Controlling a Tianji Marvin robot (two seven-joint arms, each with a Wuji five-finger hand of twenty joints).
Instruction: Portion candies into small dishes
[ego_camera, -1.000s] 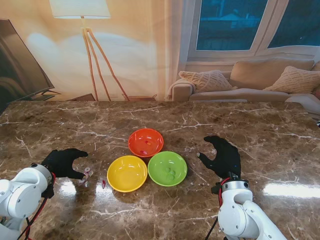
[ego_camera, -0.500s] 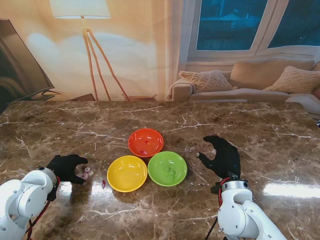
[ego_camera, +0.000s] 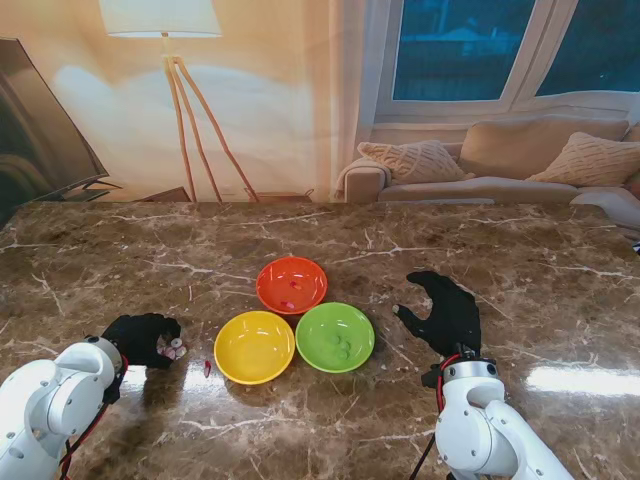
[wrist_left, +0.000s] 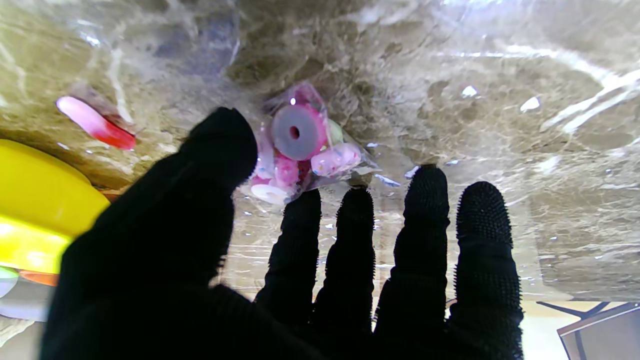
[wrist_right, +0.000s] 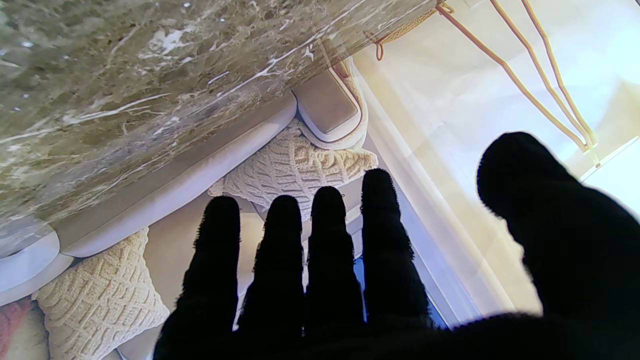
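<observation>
Marble table (ego_camera: 520, 260): 3 bowls (ego_camera: 292, 285), candies (ego_camera: 175, 347).

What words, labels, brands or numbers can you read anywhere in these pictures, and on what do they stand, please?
None can be read.
The clear candy packet at the left hand shows no legible print.
The red bowl, yellow bowl and green bowl are plain.

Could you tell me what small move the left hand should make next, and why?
Probably close the thumb and index finger of the left hand on the bag of candies. It lies on the marble table between those fingertips, apparently not yet gripped, and the yellow bowl beside it looks empty.
</observation>
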